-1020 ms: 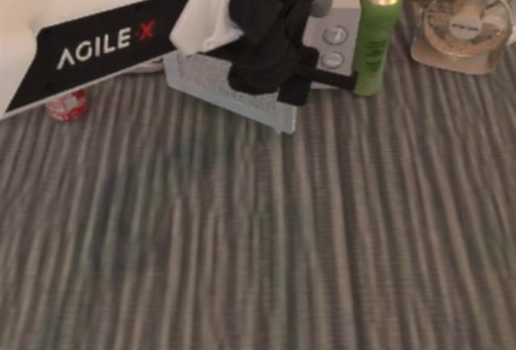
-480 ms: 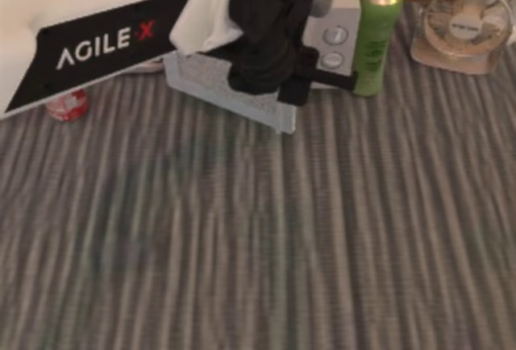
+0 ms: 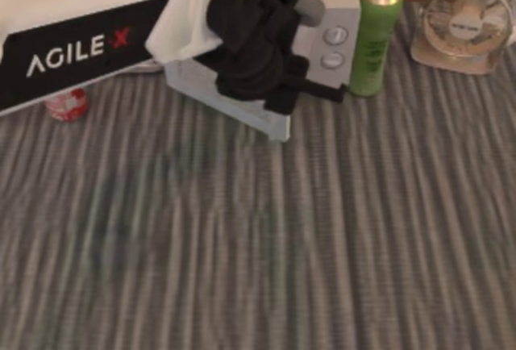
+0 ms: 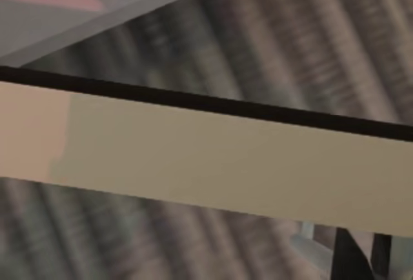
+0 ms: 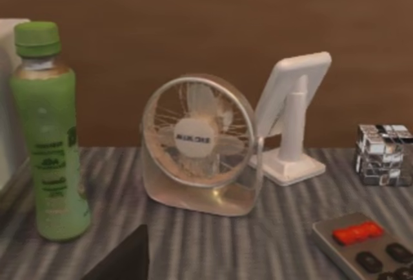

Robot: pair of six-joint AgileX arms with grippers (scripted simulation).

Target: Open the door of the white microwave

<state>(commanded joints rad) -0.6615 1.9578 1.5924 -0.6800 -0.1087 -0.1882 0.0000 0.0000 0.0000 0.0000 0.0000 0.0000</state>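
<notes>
Left hand (image 3: 318, 92) sits at the free edge of the flat white door with grey speckled window (image 3: 234, 104); whether it pinches, I cannot tell. The door stands swung partly out from the small boxy white microwave (image 3: 334, 11) at the far edge of the grey striped bench (image 3: 322, 245). A tall green bottle (image 3: 376, 31) stands just beside the microwave, a small round fan (image 3: 461, 26) near it.

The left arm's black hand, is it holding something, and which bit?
Cannot tell. The left gripper sits over the free edge of the half-open door of the white microwave, but its fingers are hidden.
</notes>
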